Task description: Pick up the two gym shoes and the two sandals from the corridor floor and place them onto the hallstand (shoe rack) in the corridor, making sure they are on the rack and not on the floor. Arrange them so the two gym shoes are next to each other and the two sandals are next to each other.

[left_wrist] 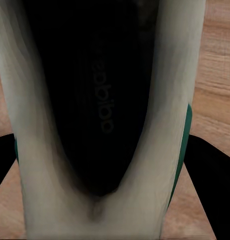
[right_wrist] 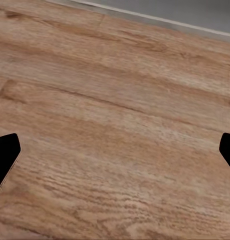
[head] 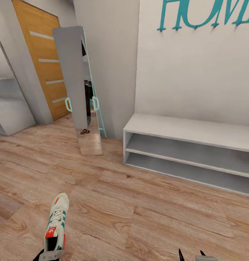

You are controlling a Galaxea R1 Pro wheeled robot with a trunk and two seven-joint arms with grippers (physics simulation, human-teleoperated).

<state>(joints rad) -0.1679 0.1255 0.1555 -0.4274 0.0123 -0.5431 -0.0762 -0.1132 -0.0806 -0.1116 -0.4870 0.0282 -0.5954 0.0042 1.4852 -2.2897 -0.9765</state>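
Our left gripper is clamped on the heel of the cream-white sneaker with green stripes and red-orange patches, carried low over the wood-plank corridor floor; we judge it light, with a stiff heel collar that grips well. Our right gripper hangs spread and empty near the light-grey hallstand

A tall, frameless leaning mirror with teal edging and handles stands tilted against the pale grey wall corner. Behind it is an orange-brown wooden door with pale horizontal strips. Large teal letters spelling part of "HOME" hang on the white wall. At the far left, light grey shelving appears, possibly stairs.
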